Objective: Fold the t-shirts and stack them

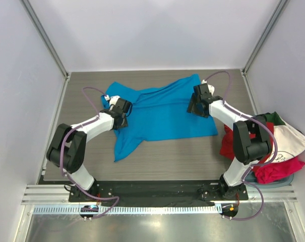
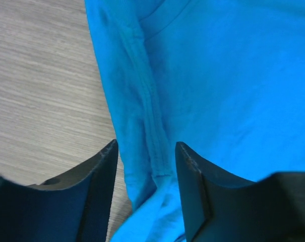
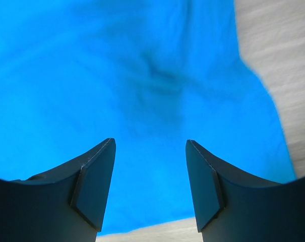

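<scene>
At the left of the top view a bare strip of the table (image 1: 182, 161) runs between the side wall and the cloth, and more bare wood lies along the near edge below it. The left gripper (image 1: 122, 112) sits at the left border of the bright blue t-shirt (image 1: 162, 113). In its wrist view the jaws are spread, straddling a stitched seam just inside the shirt's edge, with wood grain showing to the left. The blue shirt lies spread and rumpled across the middle of the table, one tail trailing toward the lower left. The right gripper (image 1: 198, 105) hangs over the shirt's right part, jaws wide apart above flat cloth, with the shirt's right edge and bare wood at the right of its wrist view. At the far right, a heap holds a red shirt (image 1: 228, 146), a white shirt (image 1: 288, 138), a magenta one (image 1: 273, 170) and a dark green one (image 1: 276, 119), overhanging the table's right edge.
</scene>
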Controlling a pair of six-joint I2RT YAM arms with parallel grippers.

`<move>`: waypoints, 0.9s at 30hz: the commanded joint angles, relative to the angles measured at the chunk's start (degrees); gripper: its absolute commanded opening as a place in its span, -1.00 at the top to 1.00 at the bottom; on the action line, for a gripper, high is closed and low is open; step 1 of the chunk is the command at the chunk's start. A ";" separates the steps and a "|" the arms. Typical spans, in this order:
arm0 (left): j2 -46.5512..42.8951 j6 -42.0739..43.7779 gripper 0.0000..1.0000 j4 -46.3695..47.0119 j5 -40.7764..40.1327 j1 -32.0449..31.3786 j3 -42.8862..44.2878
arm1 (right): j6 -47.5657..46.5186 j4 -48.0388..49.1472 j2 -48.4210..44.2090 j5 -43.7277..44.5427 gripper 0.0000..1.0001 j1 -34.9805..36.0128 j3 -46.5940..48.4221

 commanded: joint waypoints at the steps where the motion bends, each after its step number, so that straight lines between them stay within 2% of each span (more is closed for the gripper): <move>1: 1.67 -1.58 0.03 -4.12 -3.93 0.07 3.53 | 1.02 3.71 -2.62 -0.23 -0.26 0.49 -5.08; 4: 2.64 -2.46 0.17 -3.96 -3.76 0.25 3.19 | 1.72 6.16 -3.42 -0.67 -0.27 0.49 -9.03; 7: 3.34 -3.25 0.47 -2.73 -1.03 0.95 2.66 | 2.25 9.33 -3.86 -1.90 -0.27 0.49 -12.03; 8: 3.60 -3.69 0.64 -2.81 -0.33 1.39 2.75 | 2.25 9.94 -3.86 -2.42 -0.27 0.49 -12.56; 9: 3.69 -4.22 0.99 -3.33 -0.76 1.56 2.75 | 2.34 10.73 -3.86 -2.60 -0.27 0.49 -13.00; 12: 1.86 -6.50 1.00 -4.48 -3.83 1.83 1.44 | 2.34 11.61 -3.59 -2.69 -0.26 0.49 -13.45; 16: -6.91 -12.38 0.99 -4.83 -4.29 4.02 -4.44 | 3.13 12.15 -2.55 -1.90 -0.26 0.49 -13.97; 18: -9.92 -15.54 0.99 -4.48 -2.62 6.39 -8.49 | 3.57 12.23 -1.93 -0.76 -0.26 0.49 -13.97; 23: -15.90 -17.41 0.99 -6.68 -2.88 12.62 -12.54 | 4.89 12.06 -2.45 1.97 -0.25 0.40 -14.59; 25: -15.82 -16.71 0.80 -6.24 -1.12 14.91 -13.42 | 5.07 12.50 -3.15 2.06 -0.24 0.49 -15.20; 26: -15.04 -16.62 0.19 -6.59 0.01 15.97 -13.33 | 5.15 12.67 -4.11 1.97 -0.24 0.49 -15.55; 27: -14.85 -16.53 -0.08 -6.77 0.46 16.07 -13.07 | 5.15 13.46 -4.64 1.88 -0.24 0.49 -16.25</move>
